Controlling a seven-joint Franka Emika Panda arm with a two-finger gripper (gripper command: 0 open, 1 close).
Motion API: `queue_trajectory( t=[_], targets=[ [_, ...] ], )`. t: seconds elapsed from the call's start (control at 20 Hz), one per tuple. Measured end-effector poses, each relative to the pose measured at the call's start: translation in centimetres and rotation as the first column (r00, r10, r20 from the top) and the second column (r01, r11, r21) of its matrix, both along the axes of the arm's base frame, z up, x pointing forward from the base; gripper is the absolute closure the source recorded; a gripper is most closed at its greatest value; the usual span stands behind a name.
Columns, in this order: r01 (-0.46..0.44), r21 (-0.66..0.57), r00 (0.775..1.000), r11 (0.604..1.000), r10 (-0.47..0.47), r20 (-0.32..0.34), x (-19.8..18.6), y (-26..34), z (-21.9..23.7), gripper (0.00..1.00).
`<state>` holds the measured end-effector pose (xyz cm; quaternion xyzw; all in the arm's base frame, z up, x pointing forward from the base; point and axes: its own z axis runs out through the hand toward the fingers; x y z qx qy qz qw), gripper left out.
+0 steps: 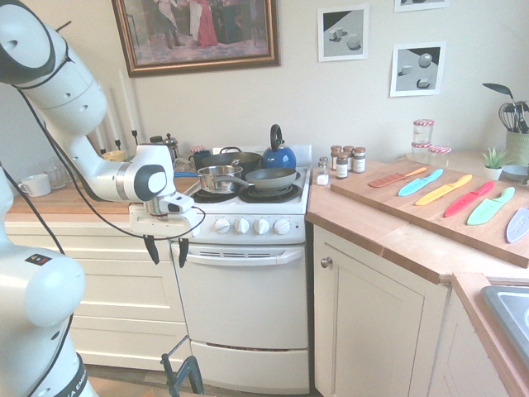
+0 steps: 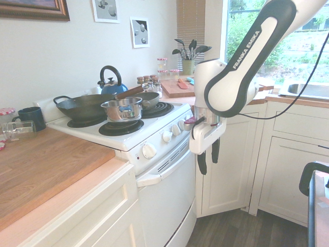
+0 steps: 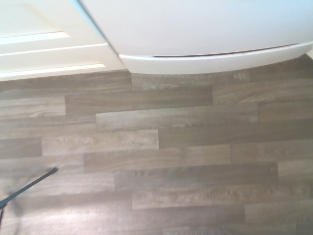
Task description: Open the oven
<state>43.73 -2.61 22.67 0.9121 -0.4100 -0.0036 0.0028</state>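
My fingers (image 1: 166, 251): spread apart, grasping nothing, pointing down.
Oven (image 1: 241, 310): door closed; its bar handle (image 1: 240, 258) still some way off from my fingers.

Small white enamel oven (image 1: 241, 302) with black coil burners, five white knobs. Glossy blue kettle (image 1: 278, 155) with black handle at back. Polished steel saucepan (image 1: 216, 177); dark grey frying pan (image 1: 271, 176). Warm honey-toned wooden worktop (image 1: 388, 236) over cream panelled cabinet doors (image 1: 372, 331). Knives on wooden board (image 1: 430, 207): orange, light blue, yellow, red, mint green. Grey-brown wood-plank floor (image 3: 161, 161). Claw (image 1: 166, 248): black fingers, white body.
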Motion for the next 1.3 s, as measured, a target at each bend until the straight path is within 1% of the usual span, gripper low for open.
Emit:
queue_trajectory(
  t=[0.1,0.2,0.4,0.5,0.6,0.85,0.95,1.15,1.3],
  targets=[
    [-0.012,-0.024,1.0,1.0,0.013,0.024,1.6,-1.2,-2.5,0.0],
    [-0.016,-0.035,0.998,0.999,0.018,0.054,4.2,-2.0,-3.7,0.0],
    [-0.04,-0.039,0.989,0.998,0.046,0.144,9.9,-1.3,-2.4,0.0],
    [-0.047,-0.044,0.983,0.998,0.054,0.177,11.8,-1.2,-1.6,0.0],
    [-0.054,-0.05,0.979,0.997,0.063,0.197,13.0,-1.4,-1.8,0.0],
    [-0.054,-0.054,0.974,0.997,0.065,0.219,14.7,-1.5,-4.9,0.0],
    [-0.058,-0.054,0.973,0.997,0.069,0.22,14.7,-1.6,-6.1,0.0],
    [-0.042,-0.064,0.967,0.997,0.057,0.248,13.9,-3.1,-7.4,0.0],
    [-0.009,-0.078,0.961,0.997,0.03,0.276,12.5,-6.0,-7.9,0.0]
  ],
)
